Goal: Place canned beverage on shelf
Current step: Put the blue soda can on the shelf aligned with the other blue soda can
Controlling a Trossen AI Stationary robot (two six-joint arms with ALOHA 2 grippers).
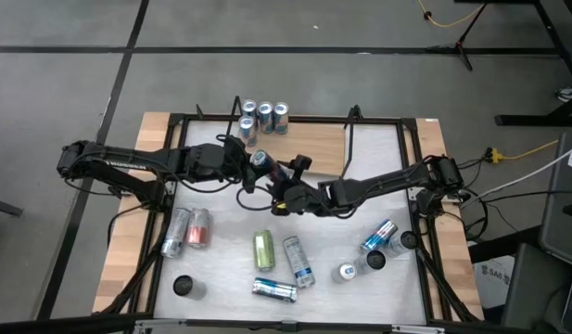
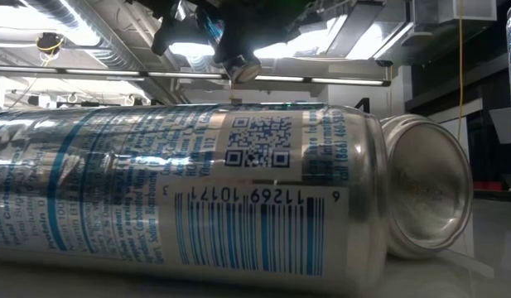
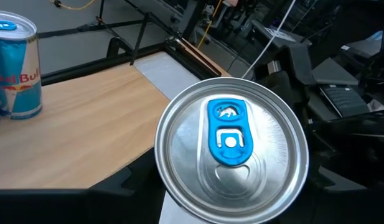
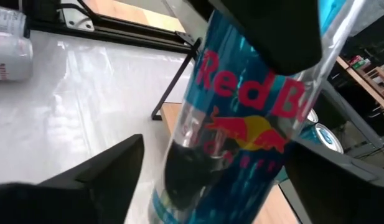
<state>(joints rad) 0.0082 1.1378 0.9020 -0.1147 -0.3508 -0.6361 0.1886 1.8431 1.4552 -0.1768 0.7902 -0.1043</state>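
A blue Red Bull can [image 1: 260, 161] hangs above the table's middle, just in front of the shelf [image 1: 313, 139], with my left gripper [image 1: 248, 172] shut on it. Its silver top with a blue tab [image 3: 232, 149] faces the left wrist camera. My right gripper [image 1: 278, 190] comes from the right and is open. Its two fingers [image 4: 104, 174] stand on either side of the can's lower body [image 4: 241, 130] with a gap showing. Several cans [image 1: 264, 118] stand upright at the far left of the shelf's wooden board [image 3: 86, 124]. My left gripper holds the can by its side wall near the top. In its own wrist view the can's top hides the fingers. The right wrist view shows one dark finger [image 4: 266, 31] lying across the can's upper body. The can is lifted clear and tilted, with its top toward the left arm.
Several cans lie on the white table nearer the front: a green one [image 1: 264, 249], silver-blue ones [image 1: 299, 262] [image 1: 273, 290], a pair at the left [image 1: 186, 230], more at the right [image 1: 378, 237]. One lying can [image 2: 180, 199] fills the low view. The black frame [image 1: 411, 186] borders the table.
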